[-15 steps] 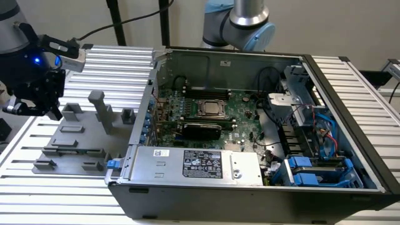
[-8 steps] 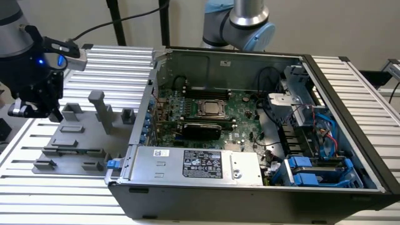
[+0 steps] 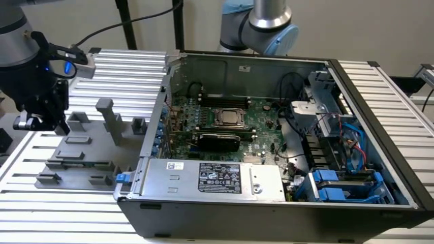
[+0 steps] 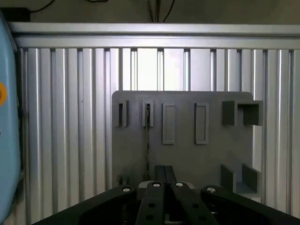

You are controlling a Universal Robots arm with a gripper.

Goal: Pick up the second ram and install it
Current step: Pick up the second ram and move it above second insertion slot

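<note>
Your pincer hung closed and empty above the grey fixture plate, the pick apparently not yet begun. The second ram stood on edge below, just beside it. A grasp likely demanded spread jaws, centred on that thin edge.

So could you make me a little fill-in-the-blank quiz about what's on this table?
1. The claw hangs above the ____ fixture plate, not over the computer case.
2. That plate lies at the exterior view's ____ of the case.
3. The case is ____ (open/shut), so its motherboard shows.
4. The thin ram stick stands in a slot on the ____.
Missing words: grey, left, open, plate.
</note>
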